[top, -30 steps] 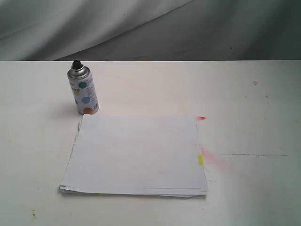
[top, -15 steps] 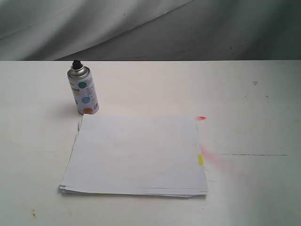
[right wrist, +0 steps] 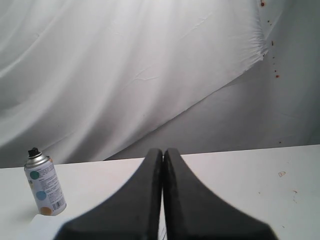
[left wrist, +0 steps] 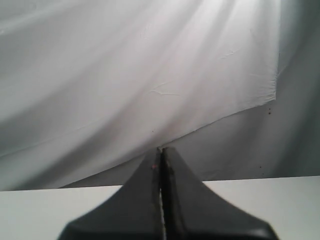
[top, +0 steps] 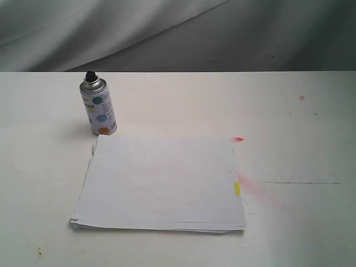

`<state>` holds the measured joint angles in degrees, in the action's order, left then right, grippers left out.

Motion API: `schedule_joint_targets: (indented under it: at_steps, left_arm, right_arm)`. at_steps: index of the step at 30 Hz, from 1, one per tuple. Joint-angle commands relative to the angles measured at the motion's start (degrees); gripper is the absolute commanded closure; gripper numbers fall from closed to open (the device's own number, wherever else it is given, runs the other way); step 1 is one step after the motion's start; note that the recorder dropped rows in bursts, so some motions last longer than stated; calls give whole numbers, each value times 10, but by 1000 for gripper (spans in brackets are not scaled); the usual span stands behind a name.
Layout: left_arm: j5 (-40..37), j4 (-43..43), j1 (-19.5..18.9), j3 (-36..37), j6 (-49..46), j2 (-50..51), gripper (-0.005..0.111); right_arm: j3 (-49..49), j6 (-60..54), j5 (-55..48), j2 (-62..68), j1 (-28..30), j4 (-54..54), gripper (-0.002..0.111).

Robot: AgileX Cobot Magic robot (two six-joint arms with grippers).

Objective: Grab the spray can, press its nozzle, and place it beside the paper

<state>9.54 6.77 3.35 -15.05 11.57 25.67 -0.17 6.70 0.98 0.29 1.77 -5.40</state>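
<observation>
The spray can (top: 99, 107) stands upright on the white table, just past the far left corner of the paper (top: 161, 181). It is white with teal, blue and orange dots, and its black nozzle (top: 90, 74) sits on a silver dome. The right wrist view also catches the spray can (right wrist: 44, 190), well off to one side of my right gripper (right wrist: 163, 150), which is shut with nothing in it. My left gripper (left wrist: 161, 148) is shut and empty too, facing the backdrop. Neither gripper appears in the exterior view.
A pink-red stain (top: 253, 186) marks the table (top: 300, 144) by the paper's right edge, near its yellow mark (top: 237, 188). A smaller red spot (top: 238, 139) lies at the far right corner. A grey cloth backdrop (top: 178, 33) hangs behind the table.
</observation>
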Motion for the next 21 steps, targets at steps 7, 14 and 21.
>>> schedule_joint_targets:
  at_steps: [7, 14, 21]
  left_arm:
    - [-145, -1, 3, -173, 50, 211, 106]
    - [-142, -6, 3, -173, 52, 243, 106]
    - [-142, -28, 3, -173, 49, 243, 106]
  right_arm:
    - [2, 0, 3, -3, 3, -2, 108]
    - [2, 0, 3, -3, 3, -2, 108]
    - [2, 0, 3, -3, 3, -2, 108]
